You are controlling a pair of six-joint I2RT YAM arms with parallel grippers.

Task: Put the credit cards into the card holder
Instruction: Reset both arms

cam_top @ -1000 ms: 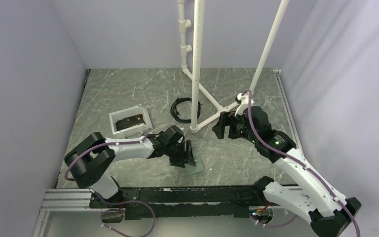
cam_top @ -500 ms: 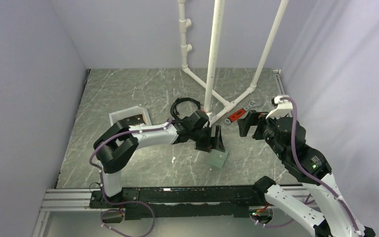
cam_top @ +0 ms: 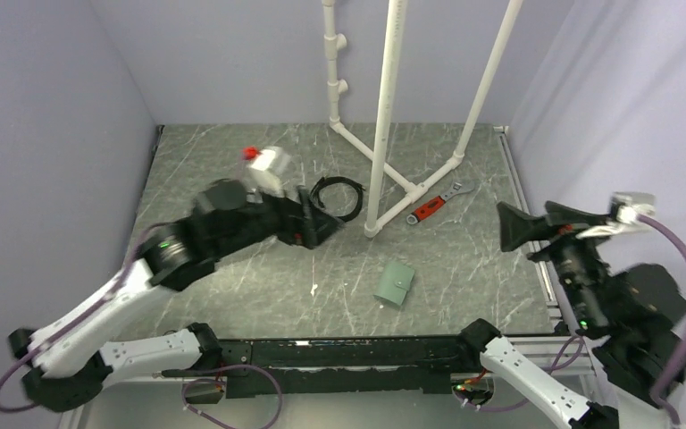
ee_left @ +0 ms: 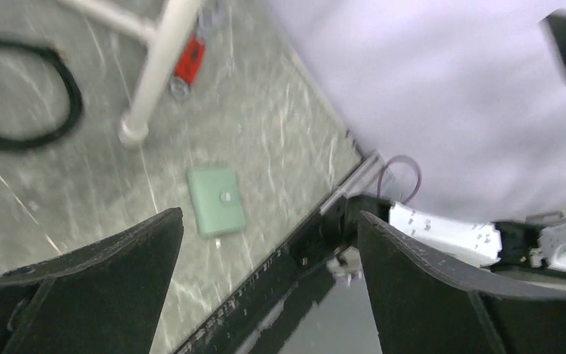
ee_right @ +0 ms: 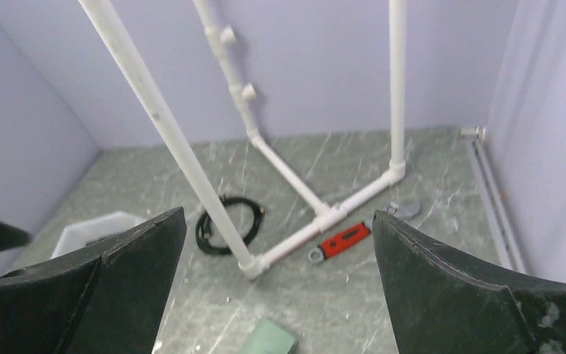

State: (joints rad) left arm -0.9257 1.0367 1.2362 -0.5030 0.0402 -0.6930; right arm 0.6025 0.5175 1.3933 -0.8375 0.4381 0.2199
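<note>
The card holder [cam_top: 395,284], grey-green and folded shut, lies flat on the table near the front edge, touched by neither gripper. It also shows in the left wrist view as the card holder [ee_left: 217,200], snap side up, and at the bottom edge of the right wrist view as the card holder [ee_right: 269,339]. My left gripper [cam_top: 320,222] hangs open and empty above the table's left centre, well away from the holder; its jaws [ee_left: 270,217] stand wide. My right gripper [cam_top: 516,231] is raised at the far right, open and empty [ee_right: 278,214]. The credit cards are hidden.
A white PVC pipe frame [cam_top: 382,134] stands at the back centre. A black cable coil [cam_top: 338,197] lies beside its foot and a red-handled wrench [cam_top: 429,208] to its right. A white tray [ee_right: 92,228] sits at the left, its contents indistinct.
The left gripper opened, left the card holder lying on the table and swung up and back to the left. The right arm pulled away to the right and rose.
</note>
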